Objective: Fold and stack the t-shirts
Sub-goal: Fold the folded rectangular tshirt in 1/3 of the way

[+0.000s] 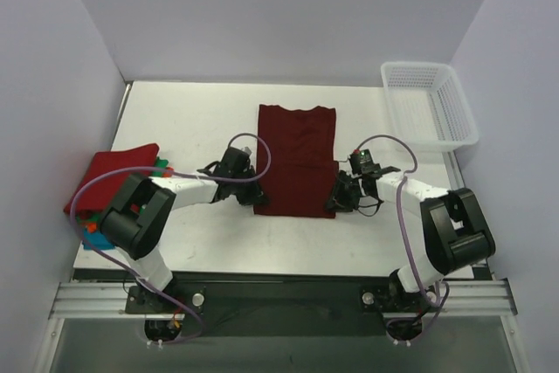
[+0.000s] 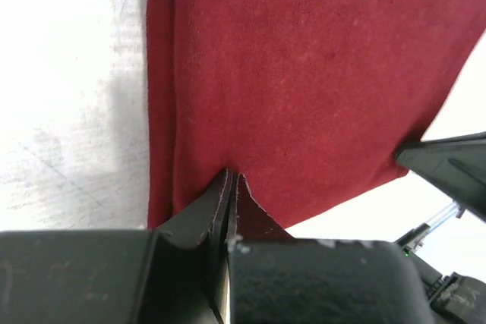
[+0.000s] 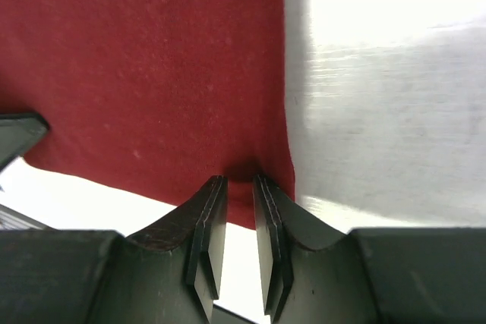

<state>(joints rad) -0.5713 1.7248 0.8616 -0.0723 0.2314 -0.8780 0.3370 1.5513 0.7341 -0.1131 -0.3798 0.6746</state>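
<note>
A dark maroon t-shirt (image 1: 297, 155) lies flat in the middle of the table, its sides folded in to a long strip and its collar at the far end. My left gripper (image 1: 253, 198) is at its near left corner, shut on the hem (image 2: 232, 176). My right gripper (image 1: 336, 200) is at the near right corner. Its jaws stand a narrow gap apart, with the shirt's hem (image 3: 239, 180) lying flat between the tips. A folded bright red t-shirt (image 1: 113, 176) tops a stack at the left edge, with green, orange and blue cloth (image 1: 92, 233) showing under it.
A white mesh basket (image 1: 428, 102) stands at the far right corner. White walls close in the left, back and right. The left arm reaches over the table beside the stack.
</note>
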